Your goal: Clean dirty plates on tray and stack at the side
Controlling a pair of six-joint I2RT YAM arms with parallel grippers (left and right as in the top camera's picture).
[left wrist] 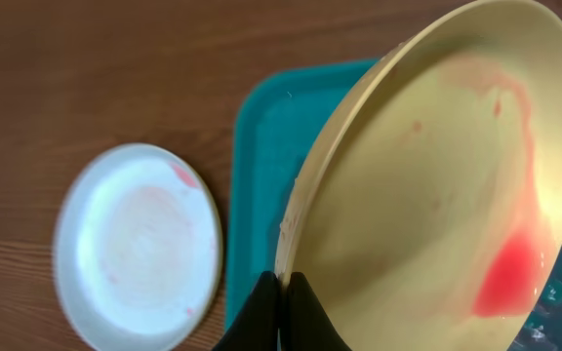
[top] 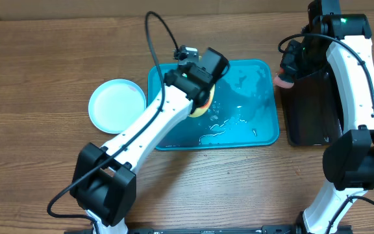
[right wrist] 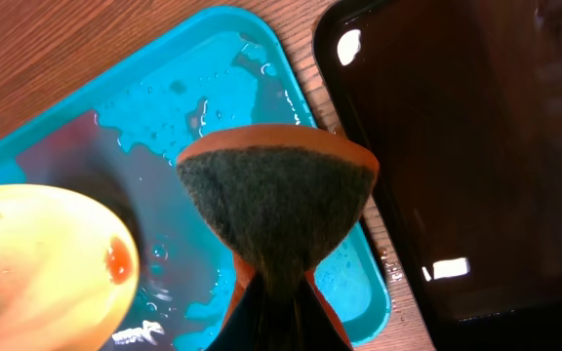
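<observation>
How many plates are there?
2. A pale blue plate lies on the table left of the teal tray. A yellow plate with a red smear is held tilted over the tray by the left gripper. Another could be hidden under the arm.

Overhead, the left arm (top: 154, 120) leaves you only a sliver of yellow plate (top: 203, 110); the right arm (top: 356, 78) hides part of the black tray (top: 307, 107).

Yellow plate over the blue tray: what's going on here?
The left gripper holds a pale yellow plastic plate by its rim, tilted over the wet teal tray, red smear on it. The right gripper holds an orange, dark-faced sponge clear of the plate. A light blue plate lies on the table beside the tray.
</observation>
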